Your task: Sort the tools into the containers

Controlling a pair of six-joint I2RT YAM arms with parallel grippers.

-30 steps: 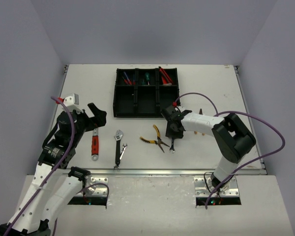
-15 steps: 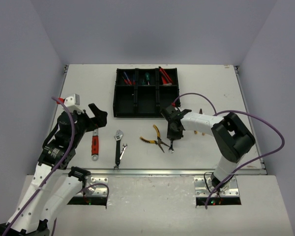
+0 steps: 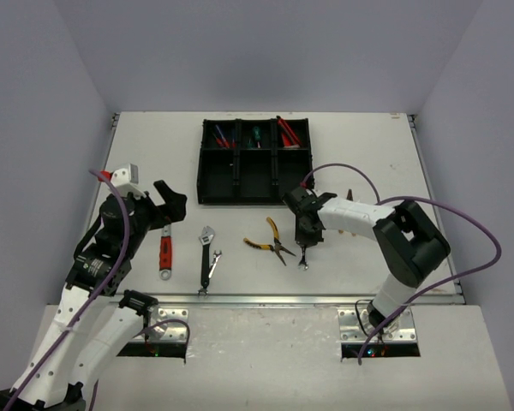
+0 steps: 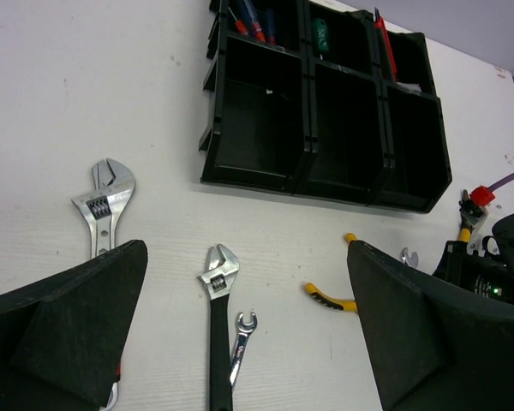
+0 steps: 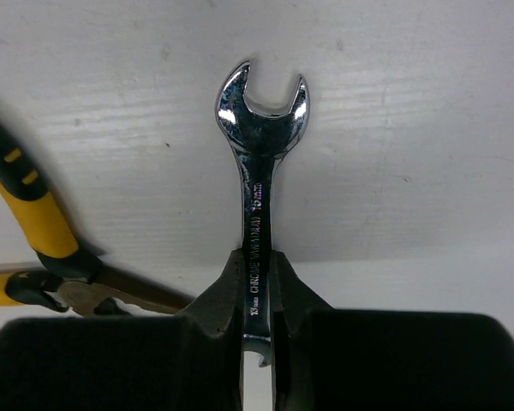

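My right gripper (image 3: 305, 238) is shut on the shank of a silver spanner (image 5: 261, 163), whose open head points away from the wrist just over the table. The spanner also shows in the top view (image 3: 302, 259). Yellow-handled pliers (image 3: 272, 242) lie just left of it. My left gripper (image 3: 168, 202) is open and empty, held above a red-handled adjustable wrench (image 3: 165, 253). A black-handled wrench (image 4: 214, 325) and a small silver spanner (image 4: 241, 341) lie side by side between its fingers in the left wrist view. The black tray (image 3: 202, 175) holds screwdrivers (image 3: 220, 137) and red knives (image 3: 289, 131) in its back row.
The tray's three near compartments (image 4: 261, 128) look empty. A purple cable (image 3: 343, 169) arcs over the right arm. A pair of pliers lies under the right forearm. The table's near edge (image 3: 265, 298) has a metal rail.
My right gripper has shifted slightly right and toward the near edge with the spanner in it. The left arm has not moved.
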